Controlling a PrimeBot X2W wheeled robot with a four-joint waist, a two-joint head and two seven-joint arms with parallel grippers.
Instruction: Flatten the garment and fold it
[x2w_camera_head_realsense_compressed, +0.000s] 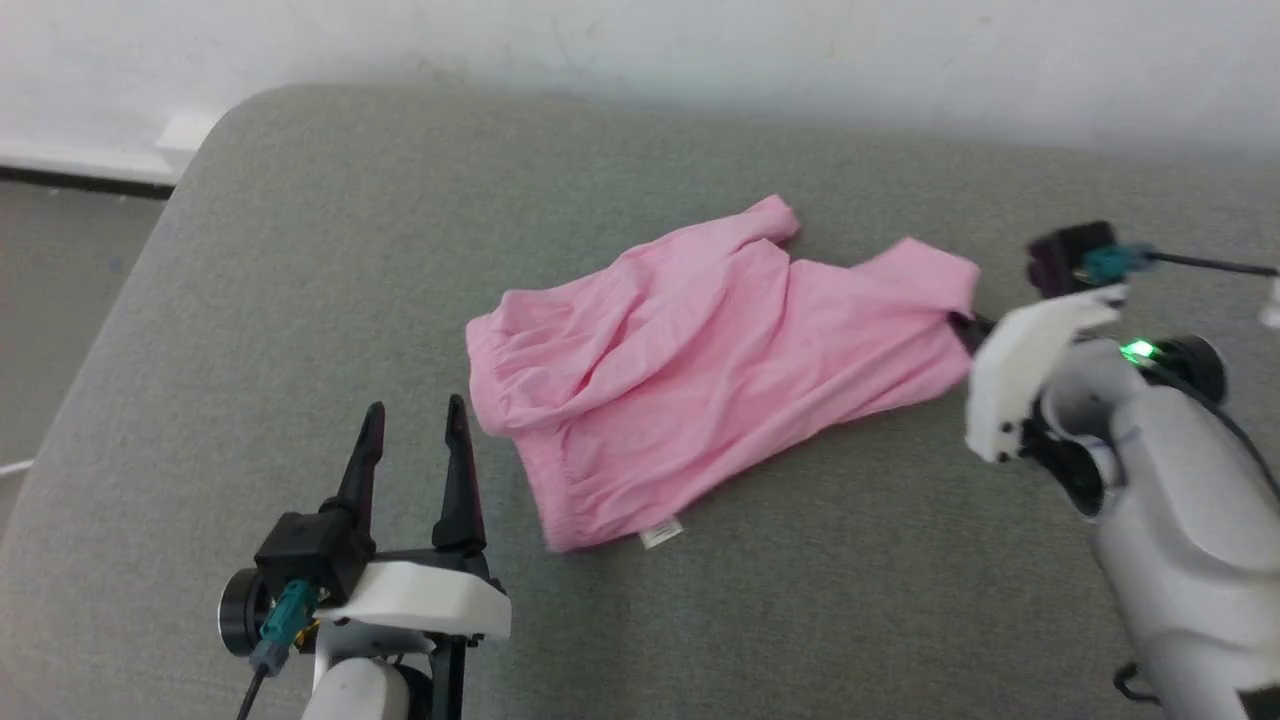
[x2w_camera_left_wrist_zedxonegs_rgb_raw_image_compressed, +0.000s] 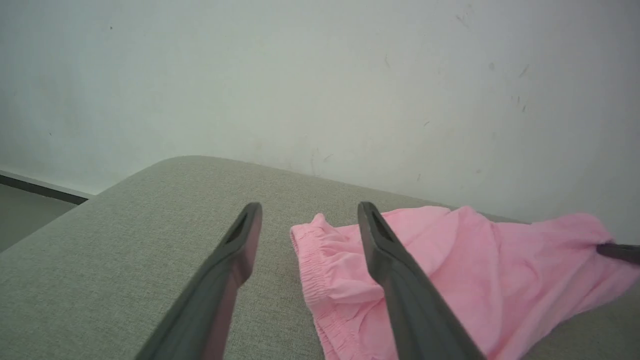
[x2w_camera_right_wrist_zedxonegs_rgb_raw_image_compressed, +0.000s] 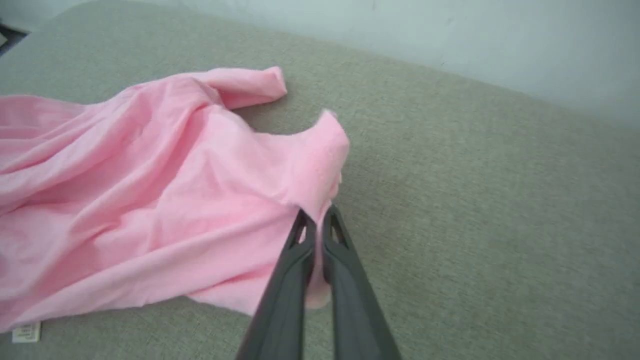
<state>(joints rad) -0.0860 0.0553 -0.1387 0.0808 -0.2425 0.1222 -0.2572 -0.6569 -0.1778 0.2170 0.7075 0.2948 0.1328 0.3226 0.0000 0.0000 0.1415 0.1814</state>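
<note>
- The pink shorts lie in the middle of a grey fabric cushion, crumpled and not flat, with folds running across the cloth.
- In the head view the gathered elastic waistband is at the 8 o'clock end of the shorts. One leg points to 12 o'clock and the other to 3 o'clock.
- A small white label sticks out from the edge at 6 o'clock and rests on the cushion.
- The right hand is at 3 o'clock of the shorts. In the right wrist view its two dark fingers are pressed together and pinch the hem of that leg, which is raised a little above the cushion.
- The left hand is at 7 o'clock of the shorts, just beside the waistband. Its fingers are spread apart and hold nothing.
- In the left wrist view the waistband shows between the spread fingers of this hand; I cannot tell if the fingertips touch the cloth.
- A pale wall stands behind the cushion at 12 o'clock.
</note>
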